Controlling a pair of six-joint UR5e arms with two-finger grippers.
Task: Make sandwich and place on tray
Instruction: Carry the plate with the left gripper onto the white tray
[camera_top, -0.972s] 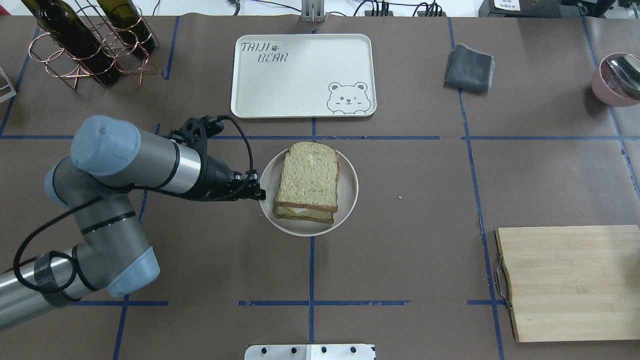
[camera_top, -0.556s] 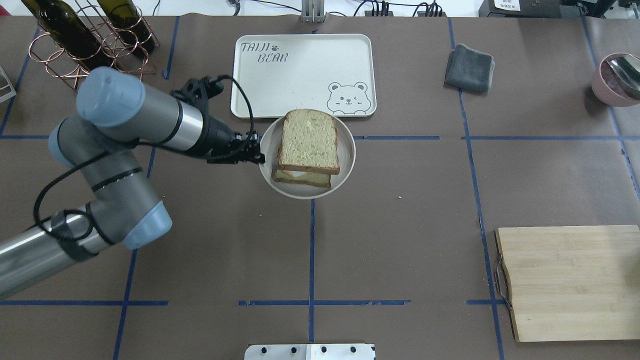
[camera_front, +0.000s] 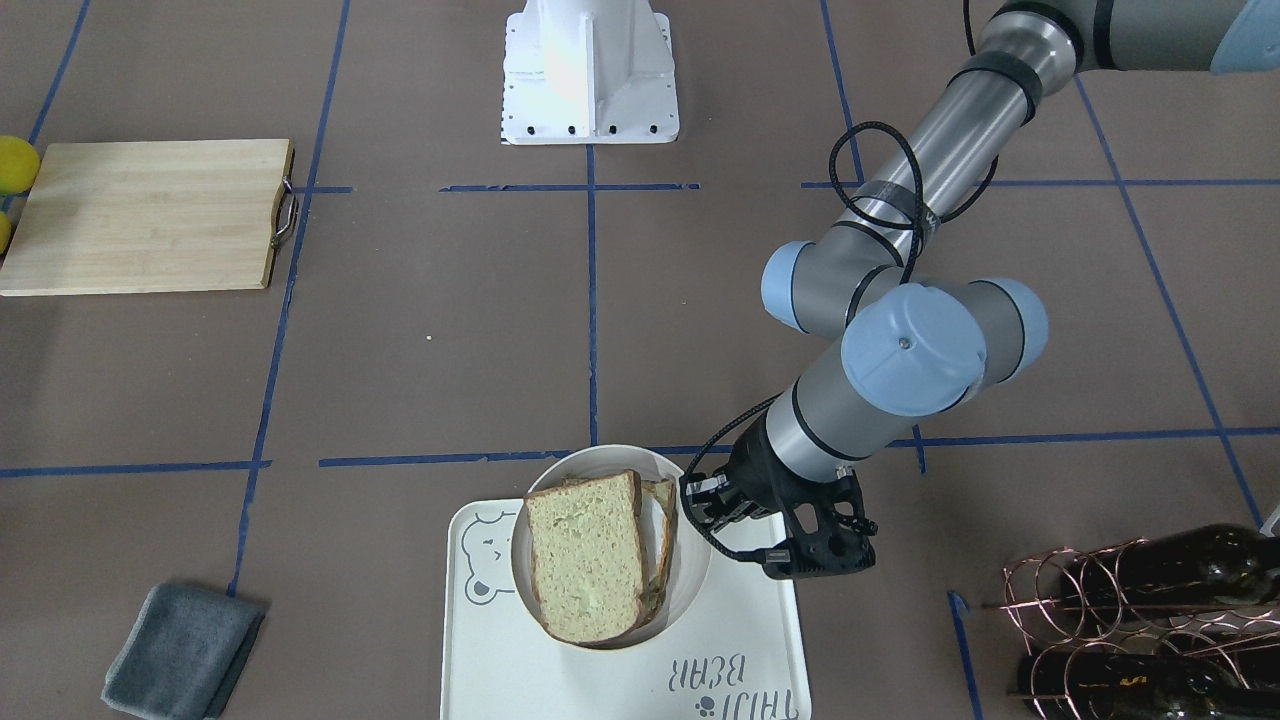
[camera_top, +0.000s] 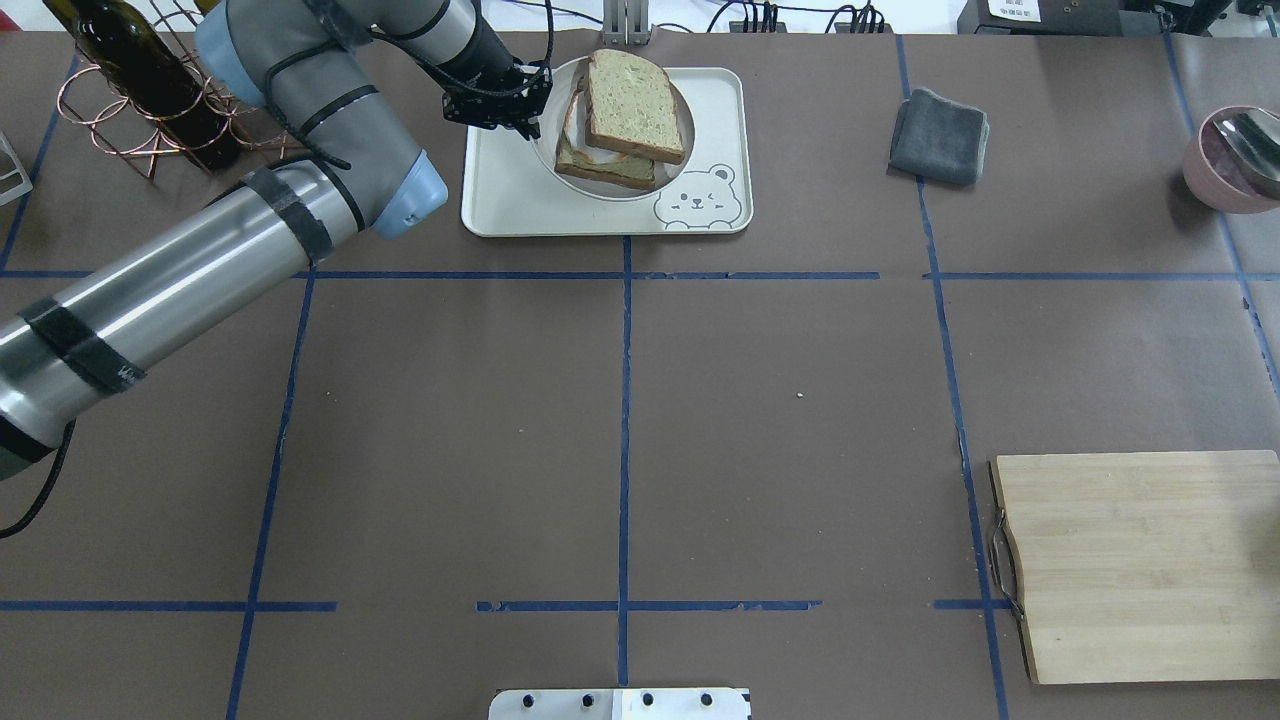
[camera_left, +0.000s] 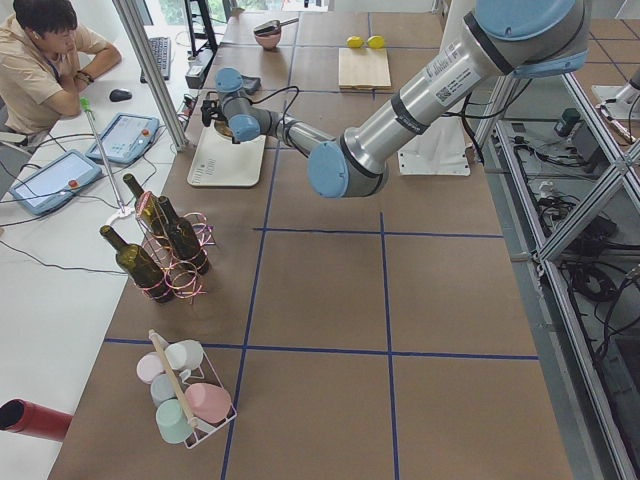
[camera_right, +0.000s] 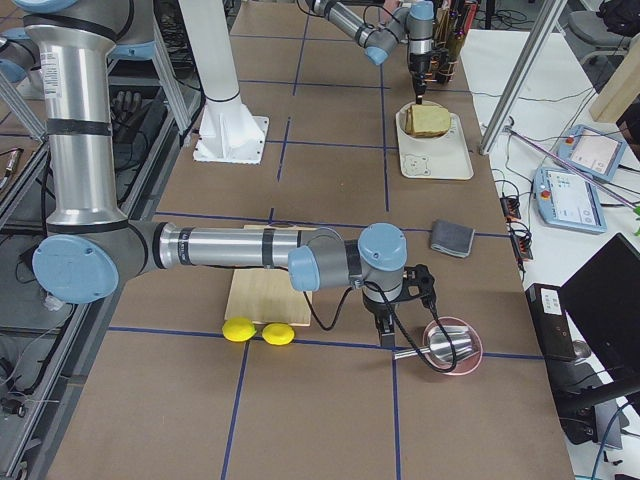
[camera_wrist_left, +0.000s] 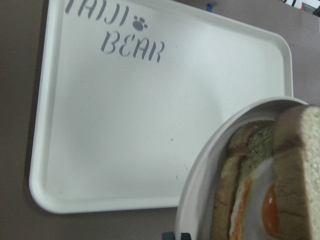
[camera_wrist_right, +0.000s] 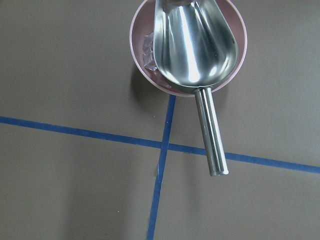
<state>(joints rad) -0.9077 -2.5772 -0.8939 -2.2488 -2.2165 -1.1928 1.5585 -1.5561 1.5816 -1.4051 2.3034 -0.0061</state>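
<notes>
The sandwich (camera_top: 630, 115), two tan bread slices with a fried egg (camera_wrist_left: 260, 202) between them, lies on a small round white plate (camera_top: 560, 150). My left gripper (camera_top: 530, 108) is shut on the plate's left rim and holds it above the white bear tray (camera_top: 500, 195). The top slice sits shifted off the lower one. From the front, the plate (camera_front: 600, 455) hangs over the tray (camera_front: 740, 640) with the gripper (camera_front: 700, 505) beside it. My right gripper (camera_right: 385, 335) shows only in the exterior right view, above the table near a pink bowl. I cannot tell whether it is open or shut.
A pink bowl (camera_wrist_right: 145, 30) with a metal scoop (camera_wrist_right: 192, 45) is at the far right. A grey cloth (camera_top: 940, 135) lies right of the tray and a bottle rack (camera_top: 170, 95) left of it. A wooden cutting board (camera_top: 1140, 565) is at the near right.
My left arm has carried the plate with the sandwich forward from the table's middle to above the tray. The top slice has shifted on the lower one.
</notes>
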